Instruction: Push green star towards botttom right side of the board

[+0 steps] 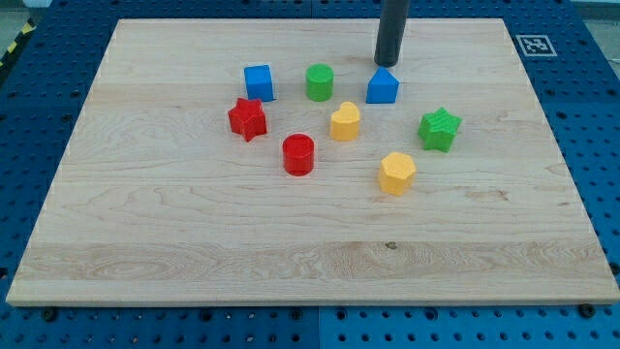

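The green star (439, 129) lies on the wooden board (194, 242), right of centre. My tip (387, 64) comes down from the view's top and stands just above the blue pointed block (383, 86). The tip is up and to the left of the green star, well apart from it, with the blue pointed block close below it.
A blue cube (259, 82), green cylinder (319, 82), red star (247, 118), yellow heart-like block (345, 122), red cylinder (298, 154) and yellow hexagon (397, 173) lie around the board's middle. A marker tag (534, 44) sits at the top right corner.
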`<state>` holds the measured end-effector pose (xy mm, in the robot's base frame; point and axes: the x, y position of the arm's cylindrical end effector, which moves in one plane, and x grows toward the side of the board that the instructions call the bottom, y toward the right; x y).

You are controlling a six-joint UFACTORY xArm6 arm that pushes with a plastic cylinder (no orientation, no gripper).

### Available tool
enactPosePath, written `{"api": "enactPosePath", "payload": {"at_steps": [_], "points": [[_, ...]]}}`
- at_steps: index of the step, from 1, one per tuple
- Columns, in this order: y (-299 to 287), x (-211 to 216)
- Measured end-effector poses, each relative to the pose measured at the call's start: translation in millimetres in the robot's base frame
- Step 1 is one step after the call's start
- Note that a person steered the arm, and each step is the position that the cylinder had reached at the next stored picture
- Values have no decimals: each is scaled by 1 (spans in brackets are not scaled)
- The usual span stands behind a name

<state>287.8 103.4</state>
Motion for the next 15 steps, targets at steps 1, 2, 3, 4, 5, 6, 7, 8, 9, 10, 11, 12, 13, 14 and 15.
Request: {"api": "enactPosePath", "payload": {"at_steps": [1, 2, 3, 4, 5, 6, 7, 8, 9, 10, 11, 12, 13, 14, 15], "points": [[-2, 0], [-37, 1], [-71, 21], [-71, 40], [-69, 40], [-36, 41], [-3, 47], [4, 61], [4, 66], [7, 71], [20, 77], [42, 87], [69, 96], [78, 97], [66, 83]]}}
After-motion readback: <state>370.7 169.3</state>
